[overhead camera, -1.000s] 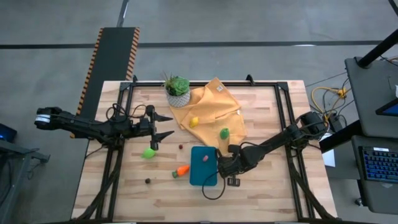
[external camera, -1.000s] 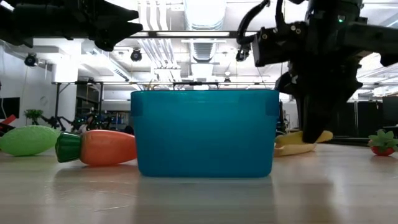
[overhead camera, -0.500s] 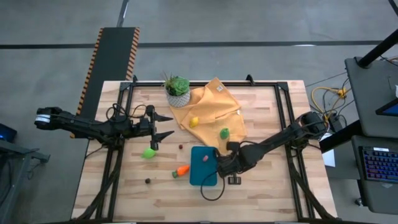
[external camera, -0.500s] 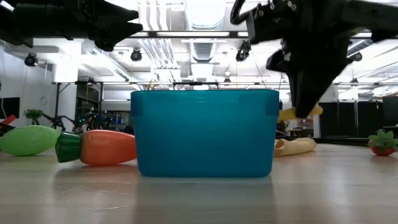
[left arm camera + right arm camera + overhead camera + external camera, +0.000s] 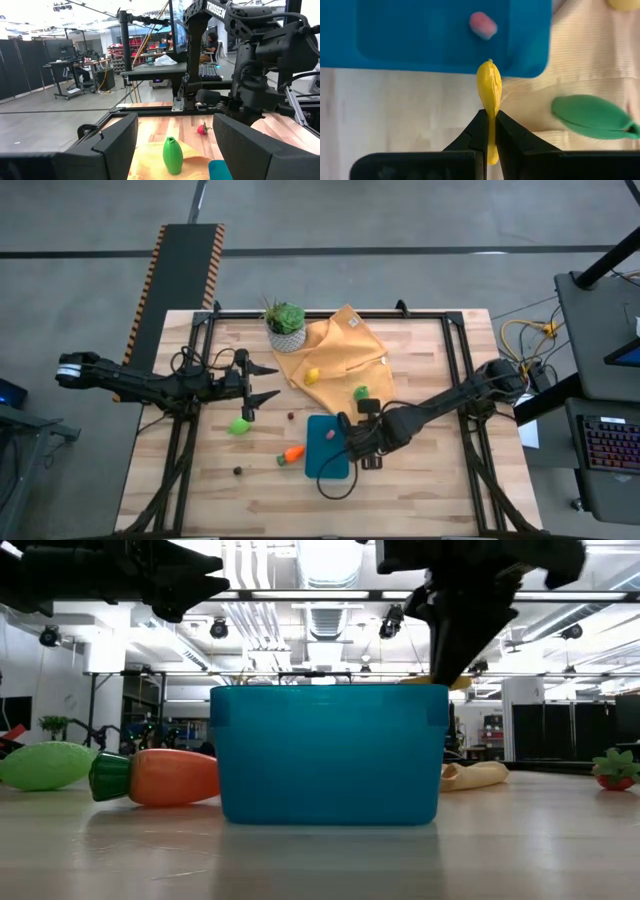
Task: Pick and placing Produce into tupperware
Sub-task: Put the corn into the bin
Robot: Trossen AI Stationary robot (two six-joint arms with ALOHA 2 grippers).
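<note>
One pink piece [image 5: 482, 25] was seen in the tupperware [image 5: 327, 448], a yellow piece [image 5: 490, 95] was pinched in the right gripper [image 5: 490, 122] beside its rim, the left gripper [image 5: 262, 381] was held wide and empty, and several pieces (carrot [image 5: 293, 453] included) were left on the surface [image 5: 420, 500].

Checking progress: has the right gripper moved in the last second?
Yes. The right gripper, shut on a yellow piece, rose and shifted toward the tupperware, now above its rim.

only readable text i can find is "TROSSEN" in white capital letters on the dark upper link of the far robot arm [image 5: 220, 11], seen from the left wrist camera. nothing legible in the high, low or right wrist views.
</note>
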